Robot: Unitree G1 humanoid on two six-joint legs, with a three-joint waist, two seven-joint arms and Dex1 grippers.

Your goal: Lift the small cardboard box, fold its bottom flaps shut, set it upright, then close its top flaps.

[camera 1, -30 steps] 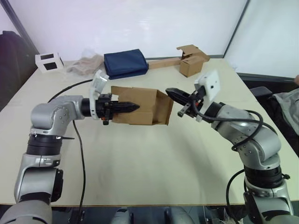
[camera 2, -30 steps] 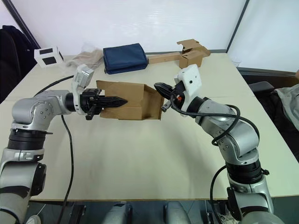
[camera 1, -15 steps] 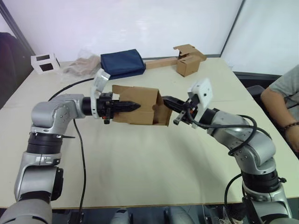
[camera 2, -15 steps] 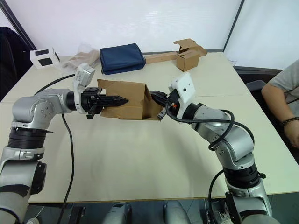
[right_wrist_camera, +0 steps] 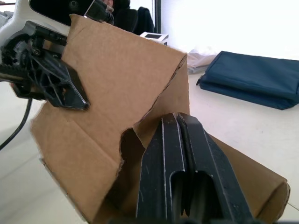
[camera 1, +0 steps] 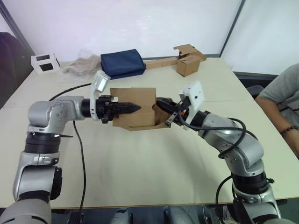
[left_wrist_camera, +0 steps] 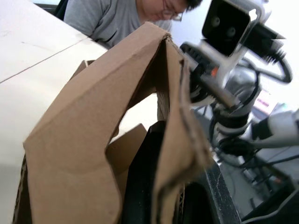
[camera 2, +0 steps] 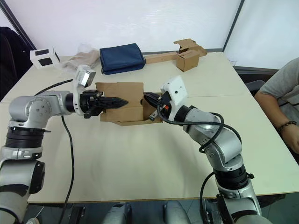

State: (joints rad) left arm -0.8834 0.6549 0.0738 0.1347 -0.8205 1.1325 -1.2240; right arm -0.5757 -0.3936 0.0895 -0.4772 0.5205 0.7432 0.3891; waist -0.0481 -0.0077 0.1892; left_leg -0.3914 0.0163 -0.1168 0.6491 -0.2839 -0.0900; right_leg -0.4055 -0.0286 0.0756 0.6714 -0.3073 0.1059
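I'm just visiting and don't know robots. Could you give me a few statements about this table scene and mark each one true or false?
1. The left end effector is clamped on a wall of the small cardboard box. True.
2. The right end effector is over at the folded navy cloth. False: it is pressed into the box's open end, fingers shut.
3. A white box with black windows sits at the table's far left corner. True.
4. The other brown box stands alone. False: it is joined to a long cardboard strip.

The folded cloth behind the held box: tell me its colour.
Navy blue. The folded cloth shows best in the right eye view, lying at the table's far side.
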